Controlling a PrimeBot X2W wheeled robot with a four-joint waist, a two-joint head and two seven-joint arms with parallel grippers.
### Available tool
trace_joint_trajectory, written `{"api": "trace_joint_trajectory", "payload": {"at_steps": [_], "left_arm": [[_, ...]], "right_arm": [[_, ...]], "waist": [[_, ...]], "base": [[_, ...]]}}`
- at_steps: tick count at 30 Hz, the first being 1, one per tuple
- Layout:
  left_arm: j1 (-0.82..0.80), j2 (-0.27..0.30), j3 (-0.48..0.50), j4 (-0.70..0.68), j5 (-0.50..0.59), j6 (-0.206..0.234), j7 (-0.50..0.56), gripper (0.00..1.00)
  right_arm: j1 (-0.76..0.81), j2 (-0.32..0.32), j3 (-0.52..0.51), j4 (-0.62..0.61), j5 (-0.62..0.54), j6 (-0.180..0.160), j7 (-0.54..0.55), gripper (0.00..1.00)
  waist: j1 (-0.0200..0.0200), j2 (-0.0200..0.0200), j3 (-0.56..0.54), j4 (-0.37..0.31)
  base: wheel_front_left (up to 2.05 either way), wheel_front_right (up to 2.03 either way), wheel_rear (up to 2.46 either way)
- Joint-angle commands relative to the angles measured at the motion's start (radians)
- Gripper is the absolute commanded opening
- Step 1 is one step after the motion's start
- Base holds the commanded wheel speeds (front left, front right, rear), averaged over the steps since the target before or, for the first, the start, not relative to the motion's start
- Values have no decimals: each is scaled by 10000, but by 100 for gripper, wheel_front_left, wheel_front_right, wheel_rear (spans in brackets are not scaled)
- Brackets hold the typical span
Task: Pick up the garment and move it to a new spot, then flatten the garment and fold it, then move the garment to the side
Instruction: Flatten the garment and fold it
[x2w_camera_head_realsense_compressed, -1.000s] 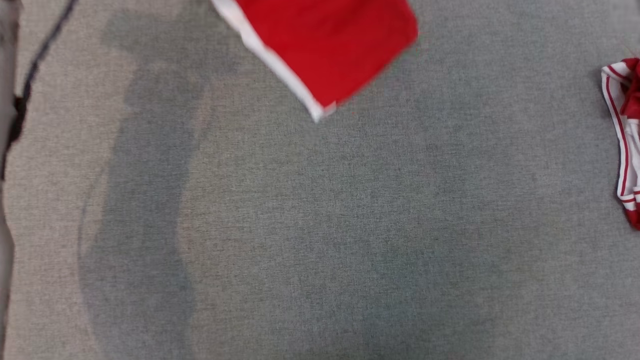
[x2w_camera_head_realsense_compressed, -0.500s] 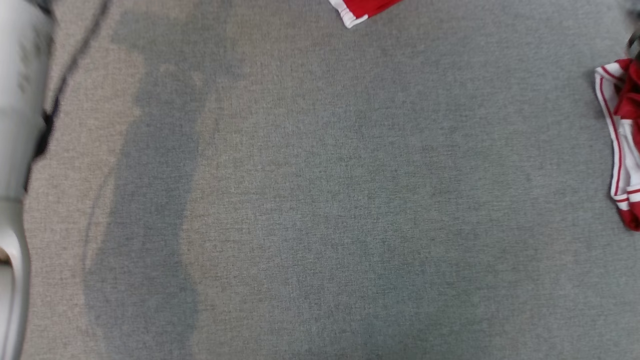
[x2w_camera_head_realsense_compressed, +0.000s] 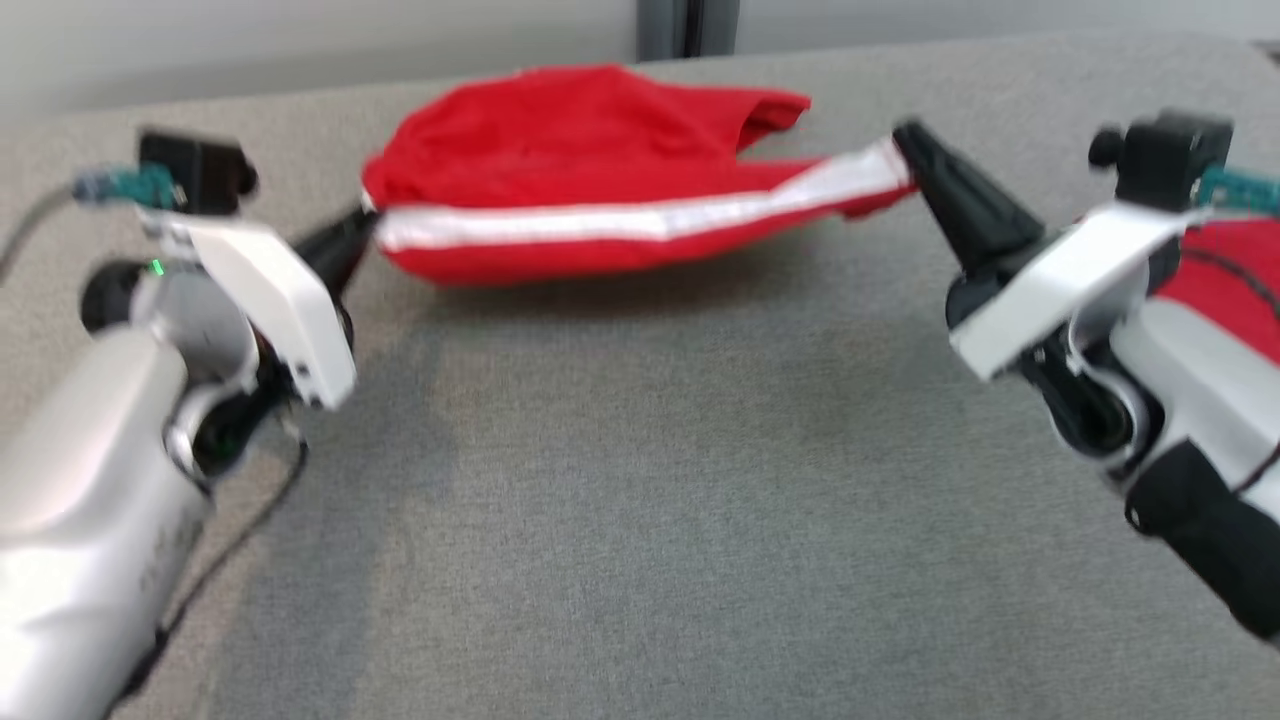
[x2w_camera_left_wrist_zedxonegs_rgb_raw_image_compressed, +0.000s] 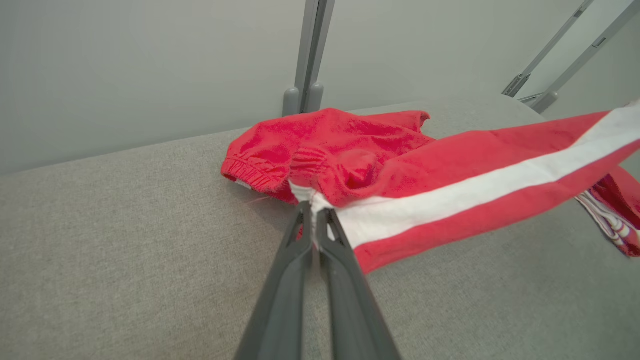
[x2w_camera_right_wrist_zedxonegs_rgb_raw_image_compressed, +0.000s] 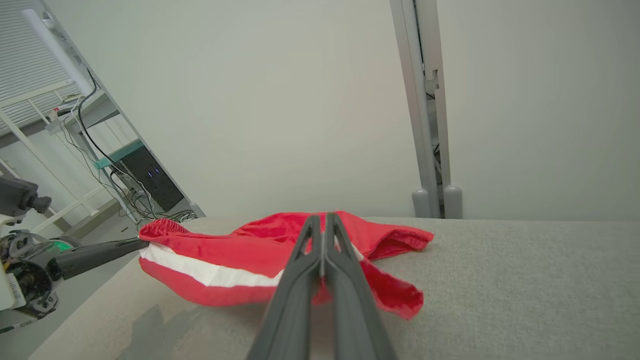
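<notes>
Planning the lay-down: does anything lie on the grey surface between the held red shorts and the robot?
Nothing visible lies on the grey surface in front of the red shorts. A striped garment lies off to the robot's right.

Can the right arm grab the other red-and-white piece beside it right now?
Probably not yet: the right gripper is shut on the red garment, stretched across to the left gripper. The other piece lies close by that arm, but it must let go first.

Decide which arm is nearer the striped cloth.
Right. The right arm is right by the striped cloth, jaws shut on the red garment; the left arm holds the garment's opposite end.
</notes>
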Motion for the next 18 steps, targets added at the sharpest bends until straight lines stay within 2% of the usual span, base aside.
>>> {"api": "trace_joint_trajectory", "payload": {"at_steps": [1, 8, 9, 18], "left_arm": [[614, 118, 17, -383, -182, 183, 10, 0], [3715, 505, 316, -3049, -1023, 1261, -452, 0], [3715, 505, 316, -3049, -1023, 1261, -452, 0], [6541, 1607, 491, -6774, -1124, 3072, -652, 0]], "right_arm": [[443, -182, 114, -172, 48, 2, -91, 0], [2428, -851, 58, -1282, 99, 2, -244, 0], [2428, -851, 58, -1282, 99, 2, -244, 0], [5330, -1911, -1637, -3264, -472, 2, -262, 0]], "waist": [[0, 0, -607, -92], [0, 0, -1303, -118], [0, 0, -1303, -118], [0, 0, -1465, 64]], "base": [[0, 0, 0], [0, 0, 0], [0, 0, 0], [0, 0, 0]]}}
